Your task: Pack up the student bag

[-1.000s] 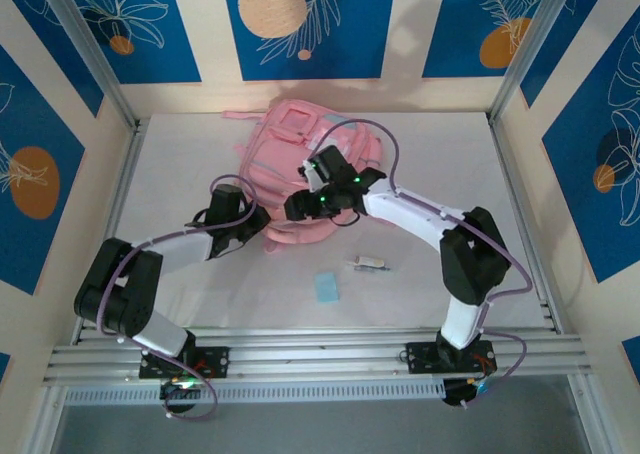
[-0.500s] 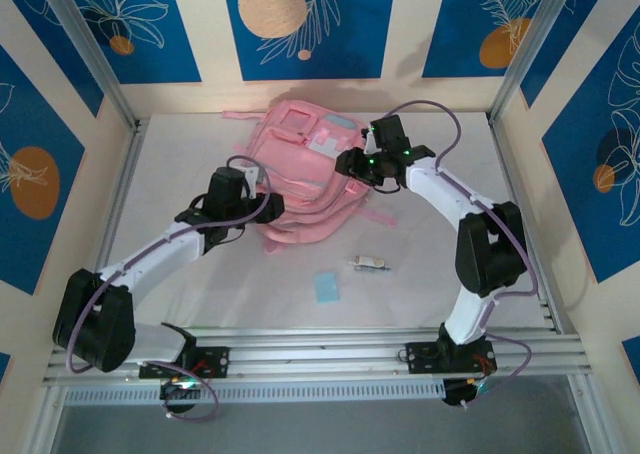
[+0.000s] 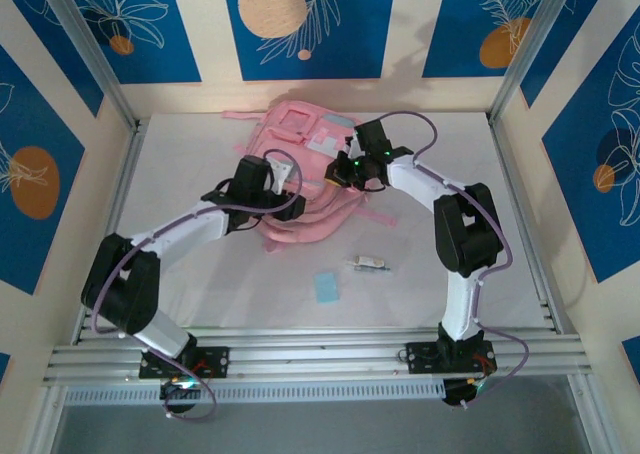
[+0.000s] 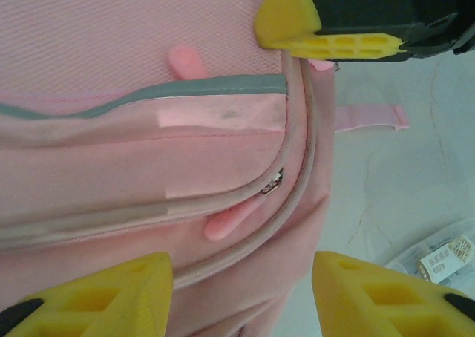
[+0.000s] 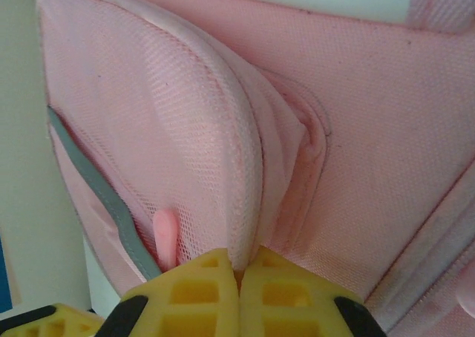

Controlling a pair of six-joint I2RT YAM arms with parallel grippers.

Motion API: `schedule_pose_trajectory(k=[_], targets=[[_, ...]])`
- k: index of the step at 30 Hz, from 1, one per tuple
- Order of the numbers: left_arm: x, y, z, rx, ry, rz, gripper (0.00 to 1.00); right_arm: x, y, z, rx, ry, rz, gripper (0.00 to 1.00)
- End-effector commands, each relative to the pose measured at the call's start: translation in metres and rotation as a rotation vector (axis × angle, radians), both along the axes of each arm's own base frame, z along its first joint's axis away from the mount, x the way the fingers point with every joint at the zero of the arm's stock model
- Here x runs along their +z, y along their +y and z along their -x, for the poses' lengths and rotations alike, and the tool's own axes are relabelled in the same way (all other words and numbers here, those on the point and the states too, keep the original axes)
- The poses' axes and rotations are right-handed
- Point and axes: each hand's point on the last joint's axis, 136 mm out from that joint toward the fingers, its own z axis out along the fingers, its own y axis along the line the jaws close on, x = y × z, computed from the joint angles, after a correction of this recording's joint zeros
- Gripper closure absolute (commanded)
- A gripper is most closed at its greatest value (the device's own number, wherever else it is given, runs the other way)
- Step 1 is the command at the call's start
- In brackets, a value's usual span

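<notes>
1. Your student bag (image 3: 292,126) lies flat at the middle of the bench's (image 3: 180,154) far edge, and its near end reaches toward the bench's centre.
2. Your left tool (image 3: 287,206) is over the near-left part of the bag. In the left wrist view its jaws stand part-way open (image 4: 241,300), one yellow fingertip (image 4: 96,296) to each side, and nothing is gripped between them.
3. Between those fingertips you look down on the bag's pink fabric (image 4: 133,47), a grey-trimmed pocket edge, and a curved zipper line with a metal slider (image 4: 273,182) and a pink pull tab (image 4: 228,224).
4. Your right tool (image 3: 340,170) is over the right-middle part of the bag. In the right wrist view its jaws are pressed together (image 5: 239,292) and pinch the piped rim of a mesh pocket on the bag (image 5: 371,99).
5. A small clear packet (image 3: 369,264) lies on the bench just off the bag's near-right end, and it shows at the lower right of the left wrist view (image 4: 438,257).
6. A pale blue card (image 3: 326,287) lies near the packet, closer to the bench's near edge.
</notes>
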Motion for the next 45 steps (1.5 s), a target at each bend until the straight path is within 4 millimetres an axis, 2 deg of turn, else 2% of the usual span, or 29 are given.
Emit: schedule_pose_trajectory(k=[1, 6, 17, 24, 28, 31, 34, 38, 42, 45], targets=[[-0.006, -0.011, 0.003, -0.086, -0.005, -0.049, 0.48, 0.025, 0.014, -0.006, 0.031, -0.045, -0.063, 1.0], [-0.021, -0.015, -0.001, -0.093, 0.014, -0.083, 0.48, 0.027, 0.019, -0.005, 0.039, -0.04, -0.075, 1.0], [-0.035, -0.033, -0.017, -0.089, 0.021, -0.125, 0.5, 0.036, 0.028, -0.005, 0.056, -0.059, -0.082, 1.0], [-0.043, -0.033, -0.035, -0.008, -0.011, -0.195, 0.66, 0.032, 0.031, -0.002, 0.059, -0.046, -0.084, 1.0], [-0.036, -0.036, -0.04, 0.025, -0.045, -0.18, 0.77, 0.027, 0.032, 0.001, 0.056, -0.034, -0.09, 1.0], [-0.027, -0.047, -0.037, 0.009, -0.056, -0.137, 0.79, 0.021, 0.031, 0.002, 0.044, -0.02, -0.089, 1.0], [-0.023, -0.061, -0.03, -0.024, -0.043, -0.087, 0.76, 0.017, 0.029, 0.002, 0.026, -0.012, -0.086, 1.0], [-0.029, -0.069, -0.028, -0.029, -0.035, -0.082, 0.76, 0.018, 0.029, 0.002, 0.022, -0.013, -0.09, 1.0], [-0.04, -0.065, -0.036, -0.011, -0.037, -0.135, 0.81, 0.017, 0.027, 0.002, 0.02, -0.009, -0.09, 1.0], [-0.046, -0.059, -0.04, 0.007, -0.037, -0.19, 0.92, 0.017, 0.024, 0.001, 0.013, -0.009, -0.091, 1.0]])
